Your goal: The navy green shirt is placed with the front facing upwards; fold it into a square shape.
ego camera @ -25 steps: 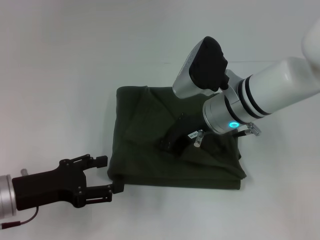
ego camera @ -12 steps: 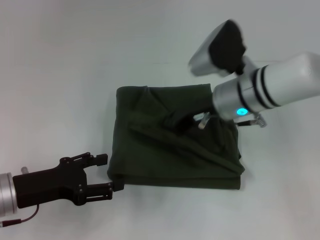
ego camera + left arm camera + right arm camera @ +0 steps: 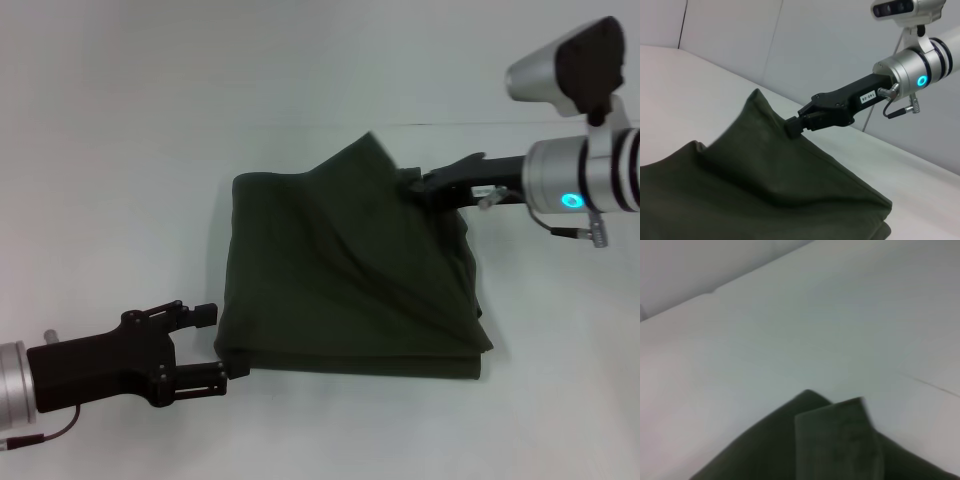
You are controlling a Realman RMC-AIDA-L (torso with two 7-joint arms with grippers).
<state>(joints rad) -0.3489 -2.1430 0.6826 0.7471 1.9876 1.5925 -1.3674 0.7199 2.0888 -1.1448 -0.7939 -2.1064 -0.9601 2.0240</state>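
Right gripper clenched on shirt top layer, lifting far-right corner off table, likely to square fold. Left gripper spread, parked beside near-left corner.

Plain white table, faint seam line across it, pale grey wall panels behind

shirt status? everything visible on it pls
The navy green shirt is dark olive, soft matte cloth, already folded into a layered, roughly square stack on the white table; no print or label shows. The right gripper pinches its far right corner and lifts it into a peak. The left gripper sits at its near left corner, lower finger hovering above the edge.
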